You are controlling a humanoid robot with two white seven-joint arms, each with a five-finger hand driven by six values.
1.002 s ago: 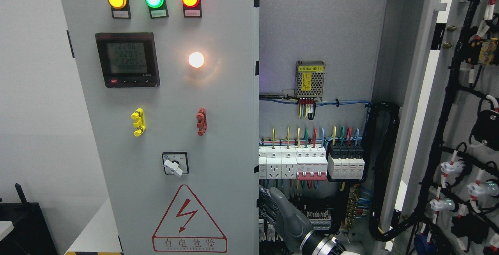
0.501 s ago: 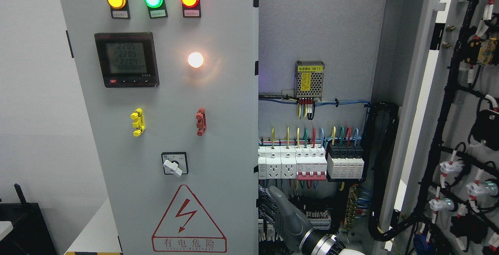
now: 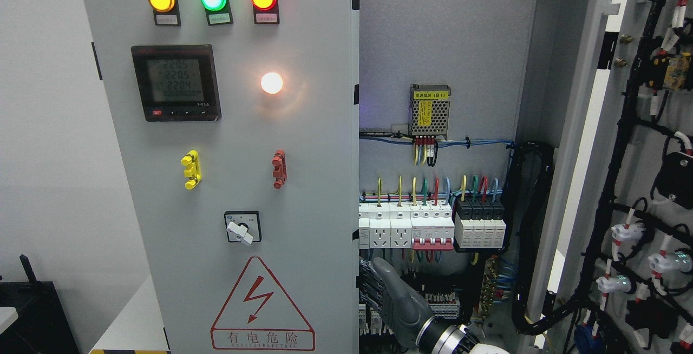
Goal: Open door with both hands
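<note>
The grey left door [image 3: 303,143] of the electrical cabinet carries three indicator lamps, a meter, a rotary switch and a lightning warning sign; it stands slightly ajar. The right door [image 3: 644,181] is swung wide open at the far right, with its wired inside facing me. My right hand [image 3: 373,289], grey with dark ribbed fingers [image 3: 369,283], comes up from the bottom edge right of the middle. It sits at the left door's free edge near the bottom, with the fingers hooked behind that edge and their tips hidden. No left arm shows.
Inside the open cabinet are a power supply [image 3: 430,110], a row of white breakers and sockets [image 3: 427,227], terminal blocks and a thick black cable loom [image 3: 533,235], all close to my hand. A black box [image 3: 32,316] stands at the lower left.
The left door has shifted a hair to the left. My right hand has barely moved along its edge, and the wrist has slid slightly right.
</note>
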